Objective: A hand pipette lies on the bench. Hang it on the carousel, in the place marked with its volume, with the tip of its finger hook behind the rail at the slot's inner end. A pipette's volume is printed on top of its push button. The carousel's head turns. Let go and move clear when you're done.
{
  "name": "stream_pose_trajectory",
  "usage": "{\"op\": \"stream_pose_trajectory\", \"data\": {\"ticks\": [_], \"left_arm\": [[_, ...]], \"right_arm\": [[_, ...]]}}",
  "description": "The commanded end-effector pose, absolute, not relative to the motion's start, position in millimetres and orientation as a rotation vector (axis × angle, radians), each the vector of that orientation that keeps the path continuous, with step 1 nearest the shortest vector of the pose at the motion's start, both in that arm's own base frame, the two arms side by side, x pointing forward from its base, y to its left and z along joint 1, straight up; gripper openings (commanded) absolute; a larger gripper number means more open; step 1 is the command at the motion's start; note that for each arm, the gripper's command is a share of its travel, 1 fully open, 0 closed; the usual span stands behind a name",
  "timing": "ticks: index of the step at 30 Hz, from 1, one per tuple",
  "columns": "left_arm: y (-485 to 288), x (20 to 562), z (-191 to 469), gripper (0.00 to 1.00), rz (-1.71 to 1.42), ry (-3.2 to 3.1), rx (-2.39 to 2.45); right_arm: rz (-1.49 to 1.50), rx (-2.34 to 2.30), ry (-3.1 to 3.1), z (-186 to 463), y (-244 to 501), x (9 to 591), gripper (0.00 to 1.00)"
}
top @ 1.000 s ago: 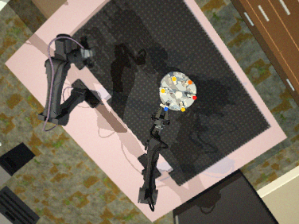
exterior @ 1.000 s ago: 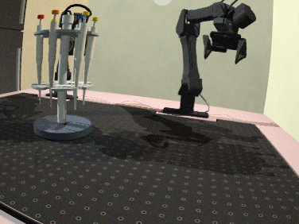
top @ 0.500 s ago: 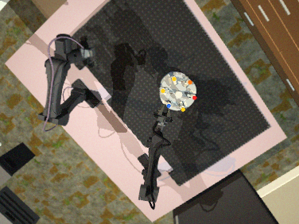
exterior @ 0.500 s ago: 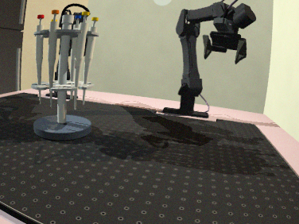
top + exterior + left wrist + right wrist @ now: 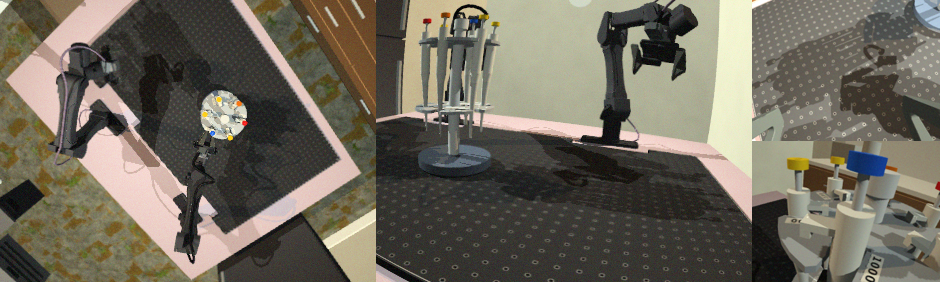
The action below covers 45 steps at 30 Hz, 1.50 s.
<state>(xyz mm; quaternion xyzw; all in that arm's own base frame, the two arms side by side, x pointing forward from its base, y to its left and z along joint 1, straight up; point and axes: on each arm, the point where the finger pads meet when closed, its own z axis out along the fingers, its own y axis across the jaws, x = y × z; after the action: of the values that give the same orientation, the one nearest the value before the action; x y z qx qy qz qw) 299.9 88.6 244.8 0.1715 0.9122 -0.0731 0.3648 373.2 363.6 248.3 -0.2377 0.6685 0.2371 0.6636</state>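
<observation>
Holding: the right gripper (image 5: 207, 140), fingers closed part-way on the blue-button pipette (image 5: 212, 133) (image 5: 474, 21) (image 5: 851, 238).
Pipette: upright or nearly so at the rim of the pipette carousel (image 5: 212, 106) (image 5: 454, 161) (image 5: 928, 16) (image 5: 895, 268), beside the "1000" label (image 5: 873, 267).
Finger hook (image 5: 818, 224): points left in the right wrist view; cannot tell whether its tip is behind the rail.
Neighbours: two yellow-button, another yellow-button, one orange-button and one red-button pipette around the head.
Left gripper (image 5: 110, 67) (image 5: 656, 72) (image 5: 841, 107): fingers wide apart, holding nothing, raised well apart from the carousel.
</observation>
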Motion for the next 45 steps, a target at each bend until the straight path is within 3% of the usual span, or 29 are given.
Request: {"op": "stream_pose_trajectory", "data": {"ticks": [1, 31, 36, 45], "left_arm": [[91, 304, 253, 1.0, -0.176, 2.313, 0.449], [91, 304, 253, 1.0, -0.176, 2.313, 0.449], [91, 304, 253, 1.0, -0.176, 2.313, 0.449], [91, 304, 253, 1.0, -0.176, 2.313, 0.449]], "right_arm": [[0.571, -0.483, 1.419, 292, 362, 377, 0.12], [0.571, -0.483, 1.419, 292, 362, 377, 0.12], [0.394, -0.396, 1.527, 268, 371, 375, 0.12], [0.403, -0.351, 1.486, 289, 361, 378, 0.12]]}}
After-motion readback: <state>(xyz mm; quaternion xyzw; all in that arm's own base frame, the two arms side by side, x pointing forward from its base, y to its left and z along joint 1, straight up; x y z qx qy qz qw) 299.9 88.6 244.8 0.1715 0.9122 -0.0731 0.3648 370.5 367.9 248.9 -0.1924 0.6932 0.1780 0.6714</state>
